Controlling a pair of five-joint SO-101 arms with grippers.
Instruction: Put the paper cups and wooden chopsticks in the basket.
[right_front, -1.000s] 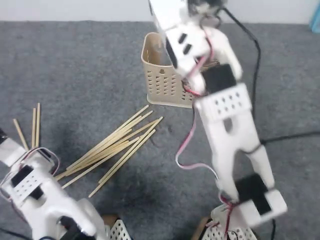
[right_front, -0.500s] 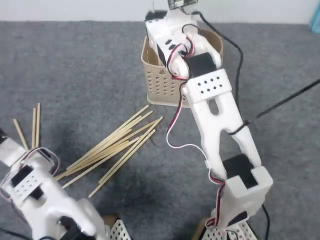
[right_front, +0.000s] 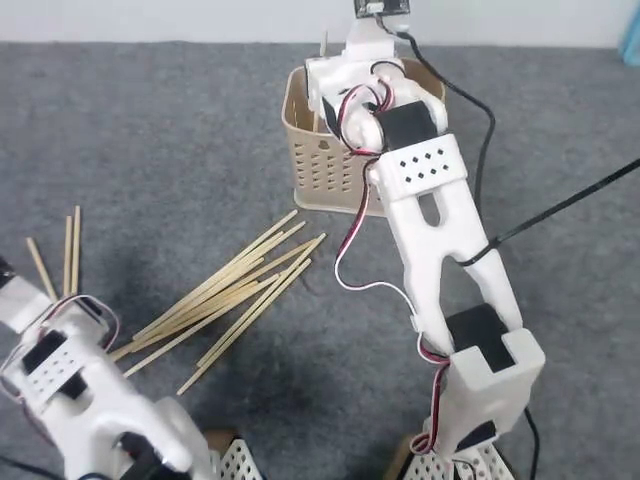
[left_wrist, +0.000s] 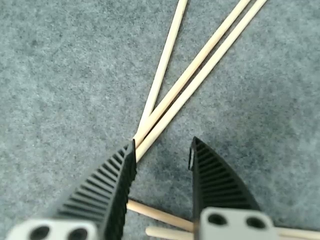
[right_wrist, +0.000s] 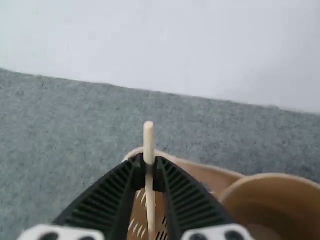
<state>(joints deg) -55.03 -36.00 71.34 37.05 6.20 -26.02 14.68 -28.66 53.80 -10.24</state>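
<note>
Sticks are thin, pale wood. R claw is clenched on one stick, held upright over the rim of the beige slotted basket. R wrist view shows that grip close up. High view adds the loose pile fanned on the grey table, w/ strays well apart by the L arm. L claw is released, low over five sticks. A brown cup sits in the basket.
</note>
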